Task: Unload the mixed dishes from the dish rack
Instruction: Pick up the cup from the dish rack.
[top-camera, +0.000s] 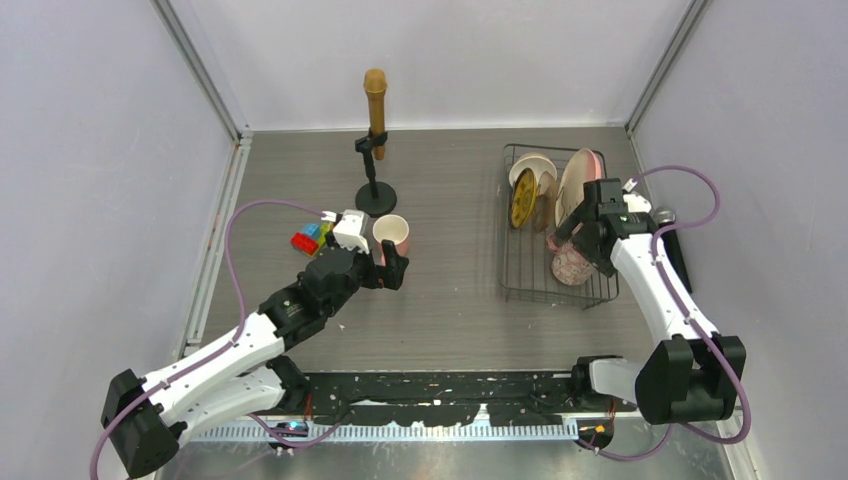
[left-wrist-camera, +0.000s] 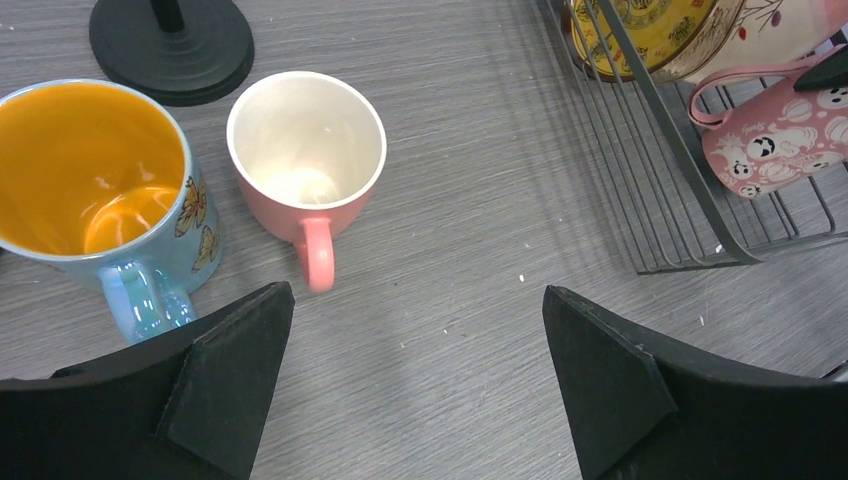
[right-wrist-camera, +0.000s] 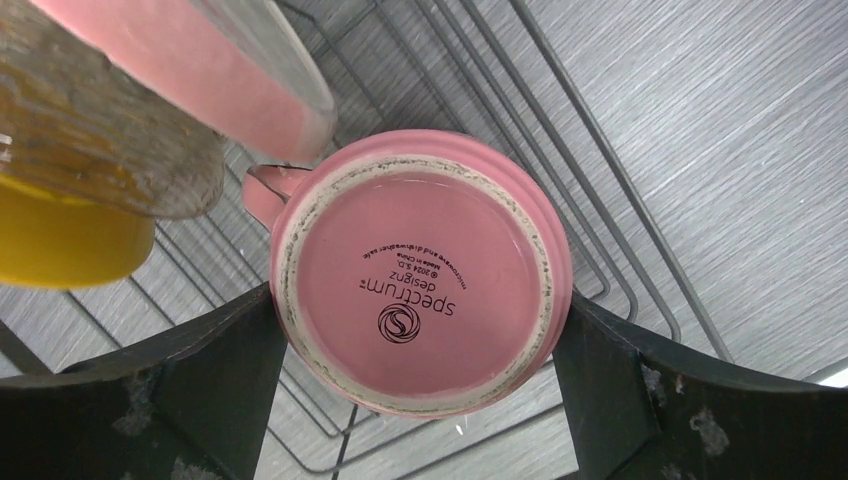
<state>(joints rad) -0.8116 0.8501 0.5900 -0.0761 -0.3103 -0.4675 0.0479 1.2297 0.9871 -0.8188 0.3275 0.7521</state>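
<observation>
The pink patterned mug (top-camera: 571, 264) rests in the dish rack (top-camera: 556, 295) with its base turned up. My right gripper (right-wrist-camera: 415, 340) is shut on this mug (right-wrist-camera: 420, 270), a finger pressed to each side of the base. A plain pink mug (left-wrist-camera: 305, 150) and an orange mug with a blue handle (left-wrist-camera: 90, 170) stand upright on the table. Just short of them my left gripper (left-wrist-camera: 420, 370) is open and holds nothing. The small yellow plate (top-camera: 522, 198), white bowl (top-camera: 535, 168) and large plate (top-camera: 579, 185) stand on edge in the rack's far half.
A black round-based microphone stand (top-camera: 375, 196) rises just behind the pink mug (top-camera: 392, 234). Small coloured blocks (top-camera: 310, 238) lie to the left of my left gripper (top-camera: 392, 272). The rack's near-left corner (left-wrist-camera: 735, 258) lies to the right of that gripper.
</observation>
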